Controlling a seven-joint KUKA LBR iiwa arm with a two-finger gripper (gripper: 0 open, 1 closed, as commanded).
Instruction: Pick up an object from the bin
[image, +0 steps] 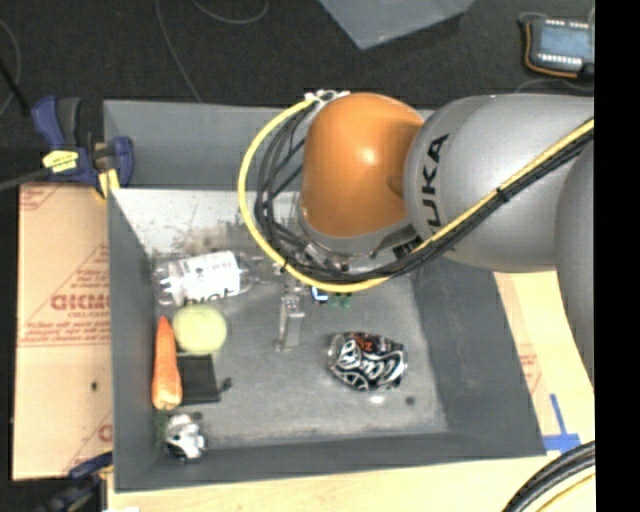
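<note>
here, the fingers (287, 322) of the gripper (289, 345) hang close together, a narrow pair with nothing between them, their tips over bare grey floor at the middle of the frame. the gripper holds no thing. just right of the tips, apart from them, lies a crumpled black-and-white packet (367, 362). to the left, a little farther off, sits a yellow-green ball (200, 329), and above it a clear plastic bottle (200, 277) with a white label lies on its side. an orange carrot (165, 365) lies lengthwise beside the ball on its left, touching a black block (198, 380) below the ball. a small white-and-black toy (183, 437) sits in the lower left corner of the bin (470, 340). above the gripper, the wrist's orange cover (355, 165) with looped cables fills the upper middle, and the grey arm (500, 185) runs off to the right.
</note>
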